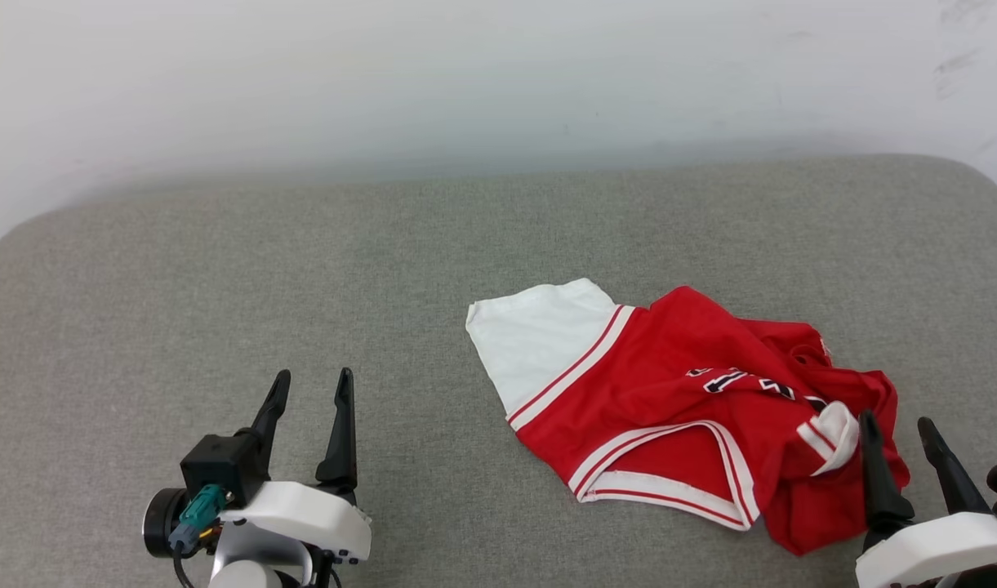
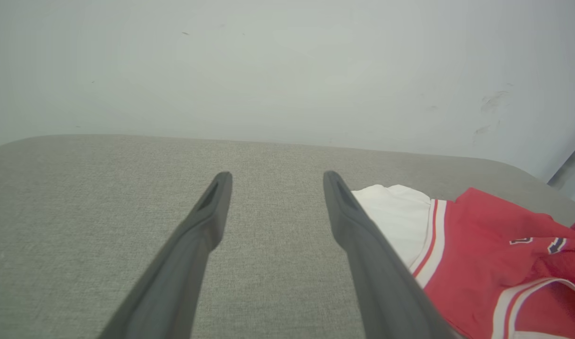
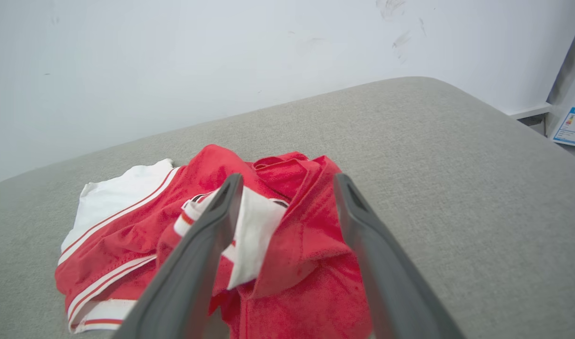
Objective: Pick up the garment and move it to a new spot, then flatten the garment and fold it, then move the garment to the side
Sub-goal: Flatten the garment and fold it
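We saw the garment (image 1: 669,392) crumpled right of centre on the grey padded surface (image 1: 220,269). Left pincer (image 1: 313,376) gaped wide, empty, well left of it. Right pincer (image 1: 896,419) was spread open at its near-right edge, gripping nothing.

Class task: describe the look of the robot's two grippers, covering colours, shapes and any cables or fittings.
The left gripper and the right gripper each have two long, tapering, dark grey fingers on a white housing. A black box, a round black cylinder and a teal connector with a dark cable sit beside the left one.
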Controlling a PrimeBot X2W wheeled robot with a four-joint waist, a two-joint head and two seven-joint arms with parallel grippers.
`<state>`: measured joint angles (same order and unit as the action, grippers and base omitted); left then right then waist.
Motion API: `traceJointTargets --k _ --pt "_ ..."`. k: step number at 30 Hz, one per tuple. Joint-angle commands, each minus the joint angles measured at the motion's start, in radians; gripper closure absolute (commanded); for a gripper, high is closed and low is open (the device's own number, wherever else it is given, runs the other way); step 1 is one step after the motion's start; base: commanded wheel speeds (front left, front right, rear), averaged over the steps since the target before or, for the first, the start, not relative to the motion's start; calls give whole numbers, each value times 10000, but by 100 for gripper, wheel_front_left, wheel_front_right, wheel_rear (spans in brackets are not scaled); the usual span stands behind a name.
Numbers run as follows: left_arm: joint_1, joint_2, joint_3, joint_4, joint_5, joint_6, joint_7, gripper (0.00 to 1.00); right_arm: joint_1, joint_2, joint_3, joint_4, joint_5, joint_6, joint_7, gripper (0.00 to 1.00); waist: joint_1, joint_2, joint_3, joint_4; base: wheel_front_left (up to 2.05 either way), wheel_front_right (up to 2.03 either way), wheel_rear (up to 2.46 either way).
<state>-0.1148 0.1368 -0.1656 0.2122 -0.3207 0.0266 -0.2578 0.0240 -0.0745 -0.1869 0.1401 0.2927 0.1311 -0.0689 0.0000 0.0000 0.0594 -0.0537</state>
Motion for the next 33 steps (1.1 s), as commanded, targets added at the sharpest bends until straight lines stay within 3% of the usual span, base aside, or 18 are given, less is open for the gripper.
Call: traceJointTargets --k 1,10,16,24,33 --pt "150 50 -6 4 -34 42 16 0 200 74 105 -324 -154 -7 -52 0 0 0 -176 -39 0 0 0" --pt "308 276 -39 -145 15 196 327 0 832 209 604 -2161 -1002 -7 484 0 0 0 -439 -243 0 0 0" --pt "-126 509 -382 -177 171 -16 1100 0 1127 237 975 -3083 -1304 -7 900 0 0 0 -316 -489 0 0 0" --pt "-1478 564 -1386 201 3 -750 3843 0 853 248 1333 -3723 -1167 -7 1058 0 0 0 558 -948 0 0 0" --pt "-3158 875 -2560 855 -278 -1415 6594 0 214 247 1609 -3462 -813 -7 629 0 0 0 1787 -1480 0 0 0"
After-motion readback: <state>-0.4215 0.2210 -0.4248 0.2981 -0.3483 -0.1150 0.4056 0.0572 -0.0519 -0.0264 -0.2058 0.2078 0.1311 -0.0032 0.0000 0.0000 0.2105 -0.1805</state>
